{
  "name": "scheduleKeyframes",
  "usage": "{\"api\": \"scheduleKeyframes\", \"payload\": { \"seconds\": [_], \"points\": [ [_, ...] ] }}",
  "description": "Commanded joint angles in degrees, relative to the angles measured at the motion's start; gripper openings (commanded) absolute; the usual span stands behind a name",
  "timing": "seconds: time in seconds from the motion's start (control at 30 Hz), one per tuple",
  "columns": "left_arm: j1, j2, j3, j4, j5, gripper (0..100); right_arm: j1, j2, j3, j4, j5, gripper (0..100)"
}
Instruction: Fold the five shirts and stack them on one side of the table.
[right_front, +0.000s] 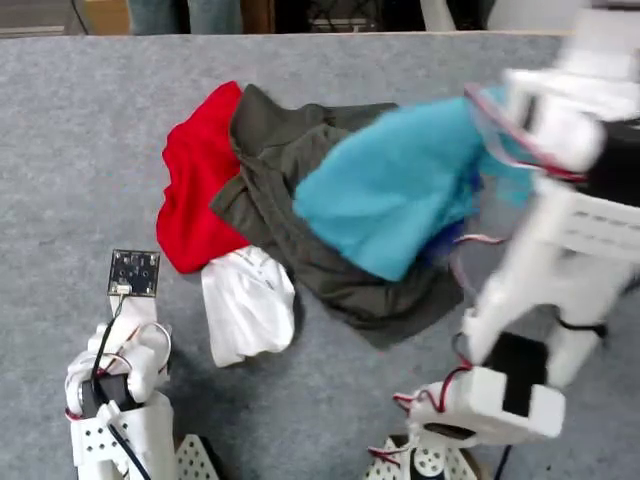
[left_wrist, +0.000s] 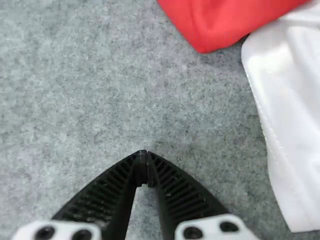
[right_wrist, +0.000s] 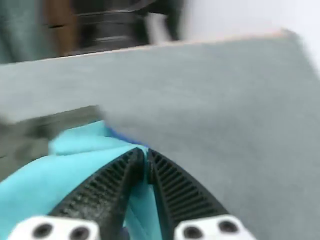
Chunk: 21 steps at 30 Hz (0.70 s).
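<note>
On the desk (right_front: 60, 150), right side: teal shirt (right_front: 390, 195) gripped.
We log right tool (right_wrist: 145, 164) grasping it; left tool (left_wrist: 143, 167) clenched, empty.

Shirt pile (right_front: 270, 170) lies at the middle of the table (right_front: 70, 130). Topmost shirt (right_front: 400, 195) covers its right half. Another shirt (right_front: 247, 305) lies at its near-left edge, touching it.

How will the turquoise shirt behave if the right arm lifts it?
Likely floppy: the turquoise shirt lies in soft rumples, so it should sag from the right gripper, which looks shut on its edge. Probably light, being thin cloth. It overlaps the dark shirt and may drag that along.
</note>
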Motion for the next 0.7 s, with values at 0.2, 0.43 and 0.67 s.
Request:
{"api": "scheduleKeyframes", "payload": {
  "seconds": [0.2,0.43,0.67],
  "points": [
    [3.82,-0.09,-15.16,5.19,-19.96,5,28.22,-2.15,28.26,-5.8,27.25,1.4],
    [4.62,8.18,-32.66,2.55,-16.7,18,34.81,-2.59,60.35,-25.67,27.78,1.4],
    [9.1,47.74,-61.67,9.14,-9.41,24,30.86,-2.59,85.23,-44.4,27.16,1.4]
  ]
}}
